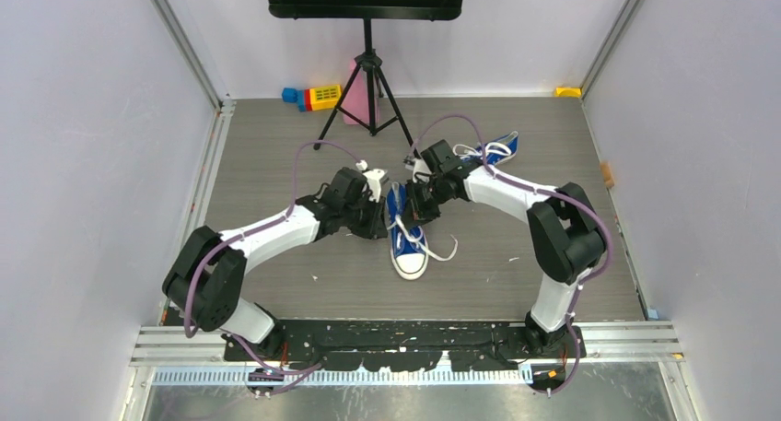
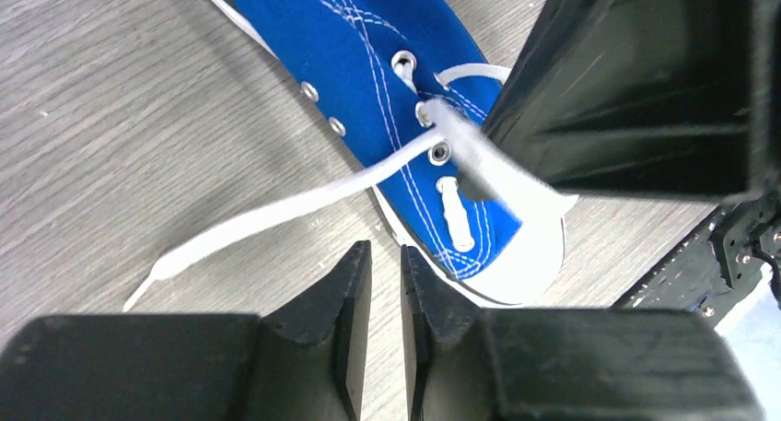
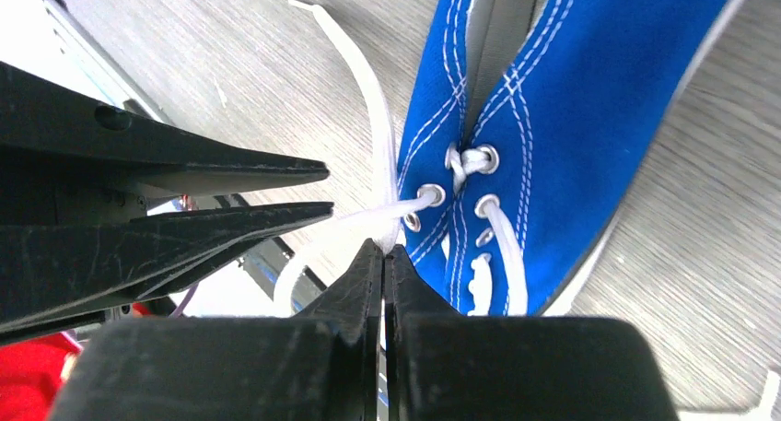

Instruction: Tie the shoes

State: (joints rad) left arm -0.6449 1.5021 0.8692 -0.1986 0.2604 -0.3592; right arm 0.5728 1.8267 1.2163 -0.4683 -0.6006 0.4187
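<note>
Here the shoe (image 3: 553, 117) lies just beyond the right claw (image 3: 383, 255), lace (image 3: 367, 94) seemingly pinched

Both arms reach forward with elbows bent outward, the left arm (image 1: 267, 237) and right arm (image 1: 516, 195) angling inward until their wrists nearly meet. The left gripper (image 2: 386, 253) points down, jaws parted by a slim gap, holding nothing. The right gripper (image 3: 382, 248), just beside it, is pressed closed, pinching a lace (image 3: 398, 207) at its tips.
</note>
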